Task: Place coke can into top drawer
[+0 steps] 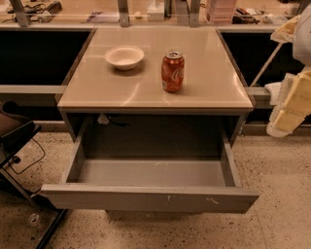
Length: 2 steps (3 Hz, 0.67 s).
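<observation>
The coke can (173, 72) stands upright on the beige tabletop (214, 87), right of centre. The top drawer (150, 198) under the tabletop is pulled fully out toward me, and its grey inside holds nothing. My gripper (291, 104) is a cream-coloured shape at the right edge of the view, beyond the table's right side and well apart from the can. It holds nothing that I can see.
A white bowl (124, 57) sits on the tabletop left of the can. A black chair or stand (14, 138) with a cable stands on the speckled floor left of the drawer. A cluttered counter (160, 12) runs along the back.
</observation>
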{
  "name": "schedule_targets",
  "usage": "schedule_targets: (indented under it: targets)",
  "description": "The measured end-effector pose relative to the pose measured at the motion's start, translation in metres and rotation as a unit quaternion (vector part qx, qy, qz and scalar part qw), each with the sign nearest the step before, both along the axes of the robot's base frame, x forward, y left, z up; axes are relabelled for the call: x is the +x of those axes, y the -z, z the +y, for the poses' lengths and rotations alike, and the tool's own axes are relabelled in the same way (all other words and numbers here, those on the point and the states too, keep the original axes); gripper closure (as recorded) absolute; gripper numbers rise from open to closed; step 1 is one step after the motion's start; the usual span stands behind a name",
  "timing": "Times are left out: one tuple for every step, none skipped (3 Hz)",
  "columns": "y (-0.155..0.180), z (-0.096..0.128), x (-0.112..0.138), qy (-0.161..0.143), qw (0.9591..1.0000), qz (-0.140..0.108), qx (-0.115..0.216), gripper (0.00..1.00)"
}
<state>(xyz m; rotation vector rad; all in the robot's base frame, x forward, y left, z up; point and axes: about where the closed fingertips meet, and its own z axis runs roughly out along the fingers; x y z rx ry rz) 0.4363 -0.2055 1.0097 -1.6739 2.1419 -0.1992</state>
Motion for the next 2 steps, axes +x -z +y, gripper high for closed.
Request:
schedule_targets:
  targets:
    - [0.000,0.001,0.002,-0.001,1.0000,-0.001,0.001,0.00]
    - [0.001,0.009,0.030,-0.022,0.9995,-0.001,0.021,0.00]
